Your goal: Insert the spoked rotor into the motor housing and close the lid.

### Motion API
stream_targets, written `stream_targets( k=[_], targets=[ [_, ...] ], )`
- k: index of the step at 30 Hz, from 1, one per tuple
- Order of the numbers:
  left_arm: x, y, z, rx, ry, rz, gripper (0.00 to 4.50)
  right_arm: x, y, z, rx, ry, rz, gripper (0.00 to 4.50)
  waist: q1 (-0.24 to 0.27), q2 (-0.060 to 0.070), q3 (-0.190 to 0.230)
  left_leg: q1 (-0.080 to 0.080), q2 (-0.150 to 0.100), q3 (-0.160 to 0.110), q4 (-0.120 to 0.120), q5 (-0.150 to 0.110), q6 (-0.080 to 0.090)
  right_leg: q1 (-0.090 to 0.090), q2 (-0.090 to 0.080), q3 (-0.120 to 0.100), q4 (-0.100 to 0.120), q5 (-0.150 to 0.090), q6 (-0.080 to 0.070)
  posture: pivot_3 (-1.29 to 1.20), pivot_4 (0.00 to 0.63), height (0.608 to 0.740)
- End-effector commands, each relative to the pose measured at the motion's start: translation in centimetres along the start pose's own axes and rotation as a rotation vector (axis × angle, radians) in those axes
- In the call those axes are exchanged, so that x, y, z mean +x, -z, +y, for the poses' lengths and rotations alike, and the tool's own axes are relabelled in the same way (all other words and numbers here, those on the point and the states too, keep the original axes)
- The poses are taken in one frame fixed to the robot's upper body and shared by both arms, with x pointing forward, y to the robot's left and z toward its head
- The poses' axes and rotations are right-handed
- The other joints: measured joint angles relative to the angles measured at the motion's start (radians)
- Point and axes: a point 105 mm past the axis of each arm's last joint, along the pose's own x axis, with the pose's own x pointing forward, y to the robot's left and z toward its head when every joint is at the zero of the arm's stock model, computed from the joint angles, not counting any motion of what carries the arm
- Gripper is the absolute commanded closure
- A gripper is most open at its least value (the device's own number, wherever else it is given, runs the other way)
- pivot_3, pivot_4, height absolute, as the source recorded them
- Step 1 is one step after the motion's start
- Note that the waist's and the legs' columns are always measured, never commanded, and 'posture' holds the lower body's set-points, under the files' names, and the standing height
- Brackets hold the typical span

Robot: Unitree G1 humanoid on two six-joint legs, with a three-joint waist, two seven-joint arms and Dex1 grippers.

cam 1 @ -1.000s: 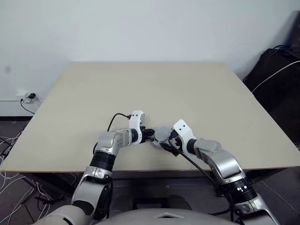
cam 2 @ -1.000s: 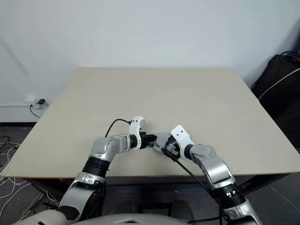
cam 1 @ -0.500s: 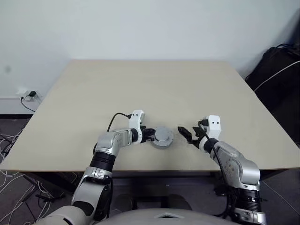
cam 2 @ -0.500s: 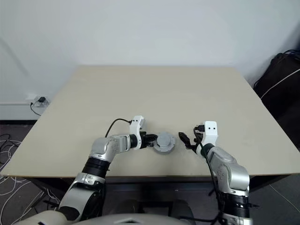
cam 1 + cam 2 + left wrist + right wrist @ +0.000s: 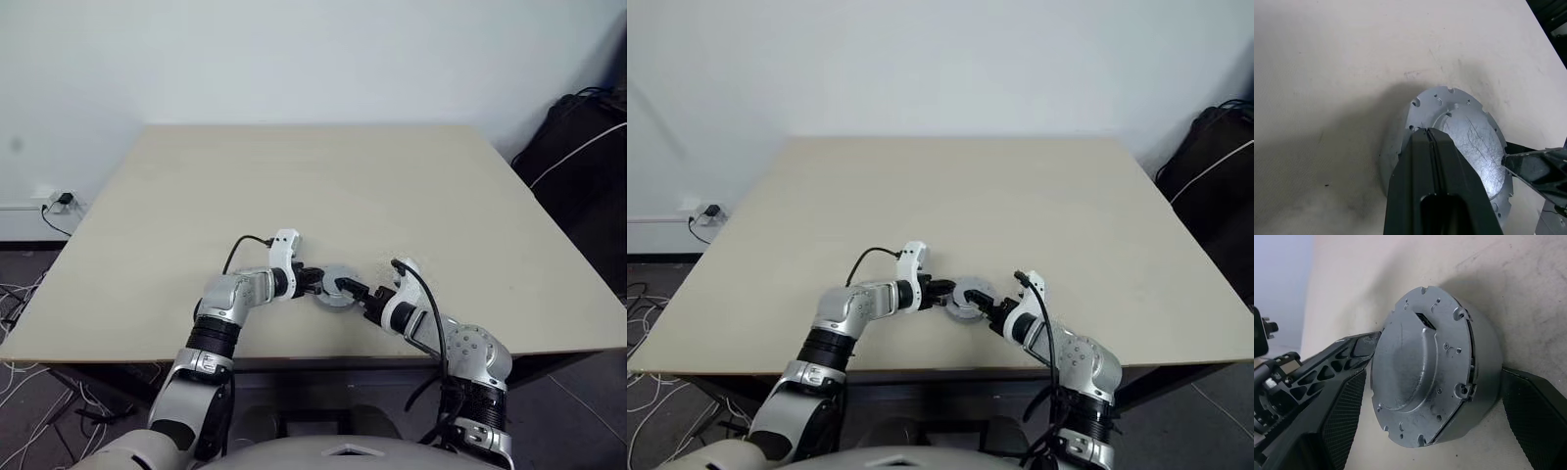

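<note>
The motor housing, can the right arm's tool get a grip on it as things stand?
Probably yes. The right tool is open, with one finger on each side of the motor housing, lid already on. The shut left tool sits at the far side, not between them.

The setting looks like a plain lab or office test room rather than a home. A bare beige table stands against an unadorned white wall, with nothing decorative around it. Low on the wall at the robot's left, a wall socket has a plug in it, and loose cables trail across the dark floor. At the robot's far right sits a black bag with a pale cord draped across it.
</note>
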Motion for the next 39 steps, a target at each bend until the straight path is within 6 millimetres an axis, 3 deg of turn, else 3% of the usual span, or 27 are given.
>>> stream_targets(
  k=[1, 7, 13, 19, 26, 30, 39],
  targets=[
    [0.2, 0.7, -0.1, 0.002, 0.002, 0.029, 4.5, 1.0, 0.9, 1.3, 0.042, -0.066, 0.048, 0.03, -0.003, 0.001, 0.0, 0.001, 0.0, 0.0, 0.0, 0.0, 0.0, 0.0, 0.0, 0.0, 0.0, 0.0, 0.0, 0.0, 0.0, 0.74],
    [0.2, 0.7, -0.2, 0.006, 0.005, 0.029, 4.5, 1.3, 1.1, 2.5, 0.19, -0.183, 0.035, 0.03, -0.011, 0.001, -0.001, 0.002, 0.0, 0.0, 0.0, 0.0, 0.0, 0.002, 0.0, 0.0, 0.001, 0.0, 0.0, 0.0, 0.0, 0.74],
    [0.1, 0.8, -0.2, 0.003, 0.006, 0.029, 4.5, 1.1, 1.9, 3.8, 0.232, -0.273, 0.075, 0.03, -0.017, 0.001, -0.001, 0.002, 0.0, 0.0, 0.0, 0.001, 0.0, 0.001, 0.001, 0.0, 0.001, 0.0, 0.0, 0.0, 0.0, 0.74],
    [0.2, 0.8, -0.2, 0.001, 0.009, 0.029, 4.5, 1.3, 2.3, 3.4, 0.236, -0.242, 0.079, 0.03, -0.018, 0.001, -0.001, 0.002, 0.0, 0.0, 0.0, 0.0, 0.0, 0.001, 0.001, 0.0, 0.001, 0.0, 0.0, 0.0, 0.0, 0.74],
    [0.2, 0.8, -0.3, 0.0, 0.01, 0.029, 4.5, 1.0, 2.1, 3.5, 0.247, -0.255, 0.061, 2.2, -0.019, 0.002, -0.001, 0.002, 0.0, 0.0, 0.0, 0.001, 0.0, 0.001, 0.001, 0.001, 0.001, 0.0, 0.0, 0.0, 0.0, 0.74],
    [0.1, 0.8, -0.1, -0.003, 0.005, 0.025, 4.5, 0.8, 2.3, 3.2, 0.253, -0.251, 0.066, 3.19, -0.018, 0.003, -0.001, 0.003, 0.0, 0.0, 0.0, 0.001, 0.0, 0.002, 0.001, 0.0, 0.002, 0.0, 0.0, 0.0, 0.0, 0.74],
    [0.0, 0.9, 0.0, -0.009, 0.003, 0.02, 4.5, 0.6, 2.9, 2.7, 0.254, -0.228, 0.096, 3.29, -0.018, 0.003, -0.001, 0.003, 0.0, 0.0, 0.0, 0.001, 0.0, 0.002, 0.001, 0.0, 0.002, 0.0, 0.001, 0.0, 0.0, 0.74]
  ],
)
